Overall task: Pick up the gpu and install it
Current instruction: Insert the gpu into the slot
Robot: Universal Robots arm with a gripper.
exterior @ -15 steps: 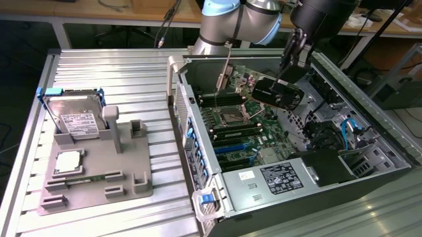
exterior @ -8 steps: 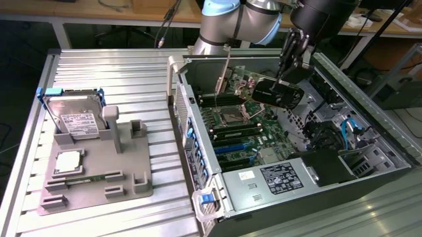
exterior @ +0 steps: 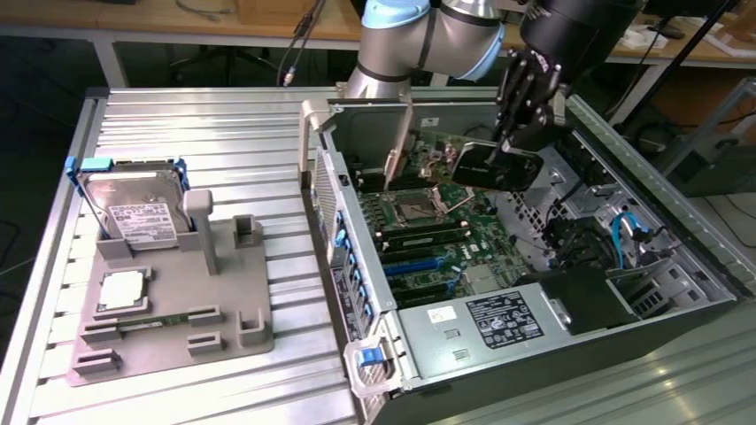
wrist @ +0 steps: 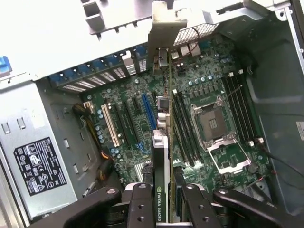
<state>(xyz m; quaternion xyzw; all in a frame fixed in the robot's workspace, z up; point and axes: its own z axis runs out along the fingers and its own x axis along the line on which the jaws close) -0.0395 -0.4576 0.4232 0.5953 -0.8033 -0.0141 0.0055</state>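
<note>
Exterior and wrist views of a card being held over an open computer. The gripper (exterior: pixel 526 142) is hanging over the open computer case (exterior: pixel 661 221), which is lying on its side on the ribbed metal surface (exterior: pixel 201 133) at the exterior view's right. Its fingers (wrist: pixel 141 202) are closing narrowly on the gpu (exterior: pixel 490 170), pinching the thin card from both flat faces.

In the wrist view the gripper (wrist: pixel 164 192) is holding the gpu (wrist: pixel 161 142) edge-on, so that the card is running as a slim strip across the motherboard (wrist: pixel 209 95), with its silver bracket (wrist: pixel 166 23) pointing toward the slotted rear wall of the case. The card is sitting between the expansion slots (wrist: pixel 118 123) and the processor socket (wrist: pixel 211 124). Its lower edge is not touching a slot.

At the exterior view's left, well apart from the case, a grey holder (exterior: pixel 225 310) is carrying a hard drive (exterior: pixel 136 208) standing upright at its far end. The labelled power supply (exterior: pixel 497 323) is occupying the near end of the case.
</note>
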